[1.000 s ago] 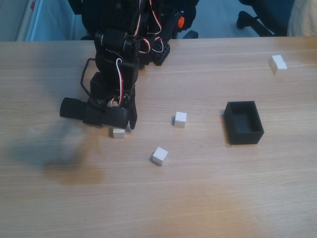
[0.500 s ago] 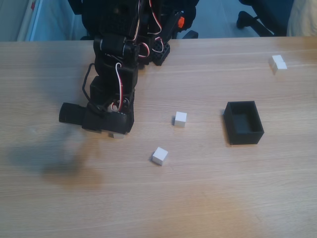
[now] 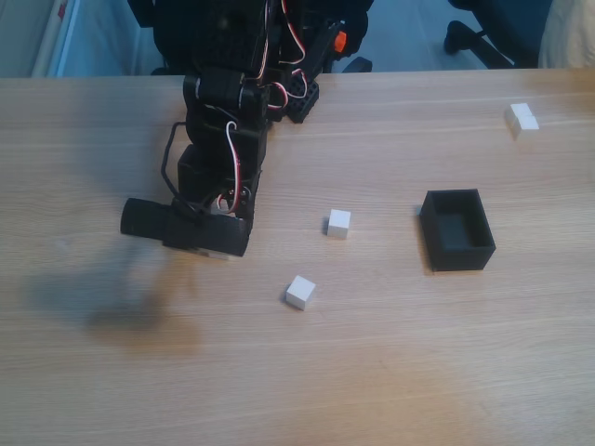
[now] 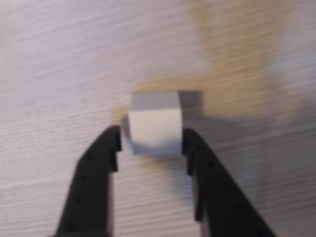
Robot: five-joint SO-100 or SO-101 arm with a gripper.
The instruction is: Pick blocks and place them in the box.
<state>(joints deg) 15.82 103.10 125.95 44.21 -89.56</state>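
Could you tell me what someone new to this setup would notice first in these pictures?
In the wrist view, a white cube sits right between the black fingertips of the gripper, which closely flank it. In the fixed view, the black arm leans over the wooden table at left, with the empty black box to the right.

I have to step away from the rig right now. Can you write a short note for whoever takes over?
Gripper: down at the table, fingers on both sides of a white block; whether it is gripped yet is unclear.
Box: looks empty.
Other blocks in the fixed view: one left of the box, one nearer the camera, one at the far right.
Done: nothing boxed.
Left: all four blocks.
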